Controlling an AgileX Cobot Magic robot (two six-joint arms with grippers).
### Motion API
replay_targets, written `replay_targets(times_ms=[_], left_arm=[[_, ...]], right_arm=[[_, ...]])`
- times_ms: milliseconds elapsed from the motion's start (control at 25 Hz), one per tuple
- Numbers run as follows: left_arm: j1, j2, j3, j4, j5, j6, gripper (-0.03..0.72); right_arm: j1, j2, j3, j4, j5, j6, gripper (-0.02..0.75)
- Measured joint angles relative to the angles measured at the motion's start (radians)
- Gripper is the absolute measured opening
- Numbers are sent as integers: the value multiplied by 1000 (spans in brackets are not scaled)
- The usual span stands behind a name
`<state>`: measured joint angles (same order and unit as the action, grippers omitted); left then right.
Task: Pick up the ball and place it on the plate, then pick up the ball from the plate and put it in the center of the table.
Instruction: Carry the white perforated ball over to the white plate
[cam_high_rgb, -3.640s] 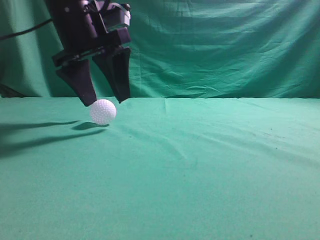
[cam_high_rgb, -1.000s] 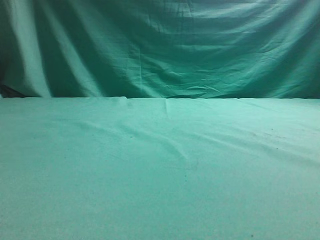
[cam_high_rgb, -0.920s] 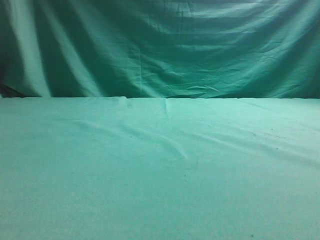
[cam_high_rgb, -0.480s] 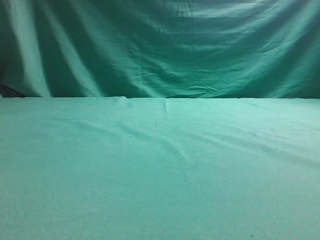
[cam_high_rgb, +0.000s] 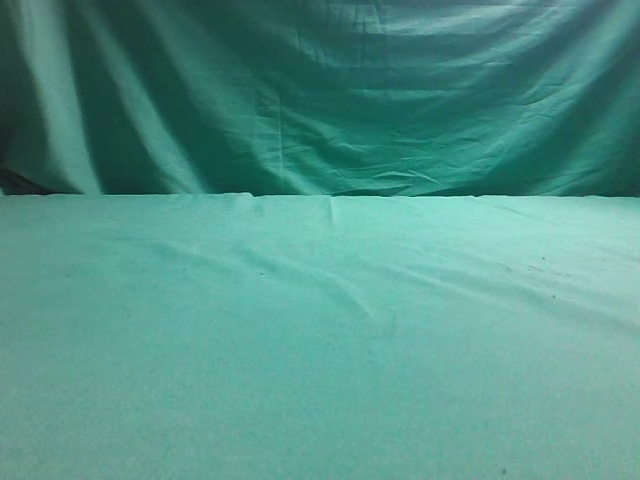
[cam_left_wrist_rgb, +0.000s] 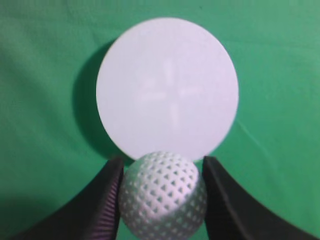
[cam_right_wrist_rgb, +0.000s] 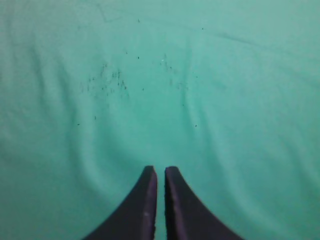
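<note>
In the left wrist view my left gripper (cam_left_wrist_rgb: 162, 167) is shut on the white dimpled ball (cam_left_wrist_rgb: 162, 195), both black fingers pressed against its sides. It holds the ball in the air above the near rim of the round white plate (cam_left_wrist_rgb: 167, 85), which lies on the green cloth. In the right wrist view my right gripper (cam_right_wrist_rgb: 160, 172) is shut and empty, above bare green cloth. The exterior view shows neither the ball, the plate nor any gripper.
The green tablecloth (cam_high_rgb: 320, 340) covers the table, with soft wrinkles across the middle. A green curtain (cam_high_rgb: 330, 90) hangs behind the table's far edge. Small dark specks mark the cloth (cam_right_wrist_rgb: 107, 82) in the right wrist view.
3.6 s ago the left gripper stood over the ball at the left of the exterior view. Both have since left that view. The last second shows no change.
</note>
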<state>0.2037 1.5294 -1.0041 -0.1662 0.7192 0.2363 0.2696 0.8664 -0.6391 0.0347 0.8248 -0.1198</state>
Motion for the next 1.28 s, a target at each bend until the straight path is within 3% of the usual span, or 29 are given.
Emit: replay_targets(times_ms=[280,640,1040,1280], left_arm=[[0,98,-3,-2,-132,-1,312],[0,216,-111,-2,-96,-1,312],[2,242,-120,26,-73,-1,312],[2,247,-165,-5,-56,-1,634]], right_arm=[[1,36,0,10,-10,14,46],[48,40,0,10,-41,17,46],[48,40,0,10,-70,17,46],[48,40,0,10,-82,17,46]])
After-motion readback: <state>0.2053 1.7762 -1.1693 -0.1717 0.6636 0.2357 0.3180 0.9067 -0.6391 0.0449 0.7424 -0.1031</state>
